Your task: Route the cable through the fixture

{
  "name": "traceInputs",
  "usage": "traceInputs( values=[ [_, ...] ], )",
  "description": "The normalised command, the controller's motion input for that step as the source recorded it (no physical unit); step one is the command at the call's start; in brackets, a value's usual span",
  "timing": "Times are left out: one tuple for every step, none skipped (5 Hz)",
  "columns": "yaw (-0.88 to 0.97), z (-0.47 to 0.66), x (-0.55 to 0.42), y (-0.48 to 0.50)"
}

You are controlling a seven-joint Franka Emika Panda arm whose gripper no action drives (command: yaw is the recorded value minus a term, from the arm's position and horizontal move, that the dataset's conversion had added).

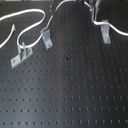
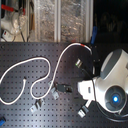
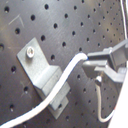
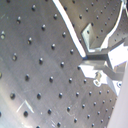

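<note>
In the first wrist view the end effector [image 3: 92, 67] was pinching the cable [image 3: 60, 85], its dark fingers pressed together on the white cord w/ almost no gap; the cord ran from that pinch down across the fixture [image 3: 42, 75], so the fixture lay just beside and below the tips, on the side the cord trailed toward; that was the relation the next move turned on, IMO. The fixture's long axis ran along its flat strip base, from the screw-hole end to the raised end where the cord crossed; whether the cord sat inside the upright's slot or only lay over it, I couldn't tell. In the first exterior view the pale clip [image 1: 106, 34] stood near the first exterior view's upper right, cable [image 1: 117, 29] passing right at it, arm mostly out of shot above. Two other clips, a darker clip [image 1: 46, 37] and a longer bracket [image 1: 21, 55], sat well apart toward the first exterior view's left, w/ slack loops draped around them. Materials: cord thin, white, smooth, limp, curving freely; red band visible in the second exterior view [image 2: 80, 45]; fixture matte silver-grey metal, hard-edged; bench [image 1: 70, 95] a black perforated plate w/ a regular hole grid, slightly glossy.
</note>
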Motion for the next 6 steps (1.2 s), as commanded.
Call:
traceInputs(
  values=[
    [0.0,0.01,0.001,-0.018],
    [0.0,0.06,0.086,-0.191],
    [-0.33,0.08,0.043,-0.23],
    [-0.42,0.09,0.027,-0.223],
    [0.0,0.0,-0.01,-0.002],
    [-0.01,0.0,0.002,-0.034]
  ],
)
